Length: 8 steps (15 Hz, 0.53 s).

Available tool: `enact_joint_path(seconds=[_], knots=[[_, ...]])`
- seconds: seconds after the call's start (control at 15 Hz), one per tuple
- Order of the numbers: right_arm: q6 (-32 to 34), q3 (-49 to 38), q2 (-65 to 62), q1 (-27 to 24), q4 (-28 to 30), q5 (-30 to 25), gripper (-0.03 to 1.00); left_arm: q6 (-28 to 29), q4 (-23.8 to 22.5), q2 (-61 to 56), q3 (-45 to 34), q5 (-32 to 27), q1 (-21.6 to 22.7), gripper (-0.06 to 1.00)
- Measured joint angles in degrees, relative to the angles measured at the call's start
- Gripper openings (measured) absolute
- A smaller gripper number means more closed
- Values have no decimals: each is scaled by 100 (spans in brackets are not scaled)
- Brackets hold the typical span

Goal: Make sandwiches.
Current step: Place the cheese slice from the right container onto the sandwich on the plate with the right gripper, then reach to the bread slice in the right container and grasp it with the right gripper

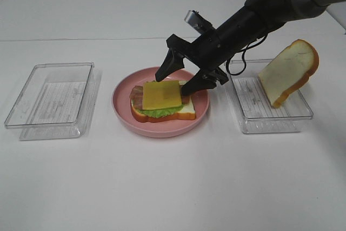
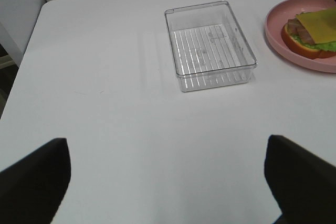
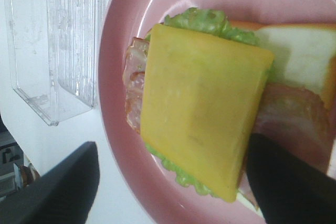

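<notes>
On the pink plate [image 1: 121, 106] lies an open sandwich [image 1: 161, 101]: a bread slice, green lettuce [image 3: 197, 22], reddish meat [image 3: 134, 87] and a yellow cheese slice [image 3: 199, 124] on top. My right gripper [image 1: 175, 84] hangs just above it, open, one finger on each side of the cheese and nothing between them. A second bread slice [image 1: 286, 74] leans upright in the right-hand tray. My left gripper [image 2: 168, 182] is open over bare table, well short of the left tray; the exterior high view does not show it.
A clear plastic tray [image 1: 48, 101] stands left of the plate, with nothing in it. Another clear tray [image 1: 270, 117] stands right of the plate and holds the leaning bread. The right arm reaches in from the upper right over that tray.
</notes>
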<state>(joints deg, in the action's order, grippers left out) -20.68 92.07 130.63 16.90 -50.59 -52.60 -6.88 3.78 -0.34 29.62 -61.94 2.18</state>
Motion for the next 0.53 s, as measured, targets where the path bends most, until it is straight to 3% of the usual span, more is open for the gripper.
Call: enact_joint_path(seconds=[0.33,0.53], knots=[[298,0,-739,0,682,0,78,0,0,0,0,0,0,92],[882,0,-1421,0,1719,-34,82,0,0,0,0,0,0,92]])
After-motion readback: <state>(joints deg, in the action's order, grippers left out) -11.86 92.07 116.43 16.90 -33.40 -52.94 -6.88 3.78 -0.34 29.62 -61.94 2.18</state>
